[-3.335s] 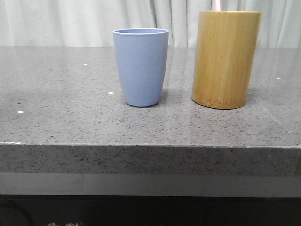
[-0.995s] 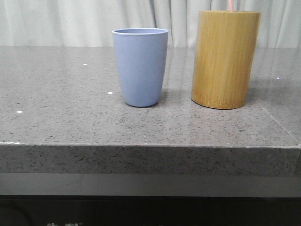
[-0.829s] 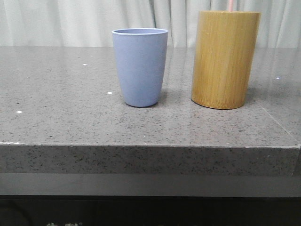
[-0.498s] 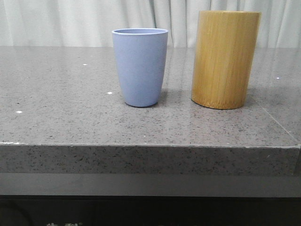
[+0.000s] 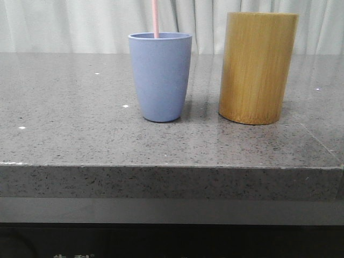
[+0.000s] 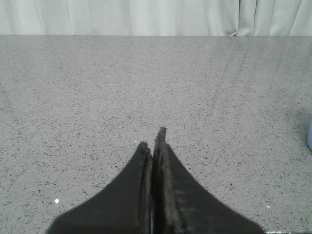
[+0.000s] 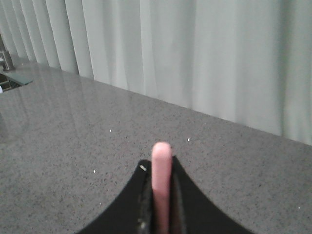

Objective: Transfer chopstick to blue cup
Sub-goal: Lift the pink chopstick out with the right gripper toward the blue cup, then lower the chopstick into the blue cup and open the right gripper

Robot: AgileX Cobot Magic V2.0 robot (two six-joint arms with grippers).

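Observation:
The blue cup (image 5: 160, 77) stands upright on the grey stone table, left of centre in the front view. A thin pink chopstick (image 5: 155, 18) rises straight up out of its mouth to the top edge of the view. In the right wrist view my right gripper (image 7: 161, 168) is shut on this chopstick (image 7: 161, 185), whose rounded end sticks out between the black fingers. My left gripper (image 6: 152, 141) is shut and empty, low over bare table; a sliver of the blue cup (image 6: 310, 136) shows at that view's edge. Neither gripper shows in the front view.
A taller, wider yellow-brown bamboo cylinder (image 5: 257, 67) stands upright just right of the blue cup, with a gap between them. The table's front edge (image 5: 172, 166) runs across the front view. Pale curtains hang behind.
The pink chopstick tip that stood above the bamboo cylinder rose out of view, and now a chopstick stands in the mouth of the blue cup. The cup and cylinder have barely moved.

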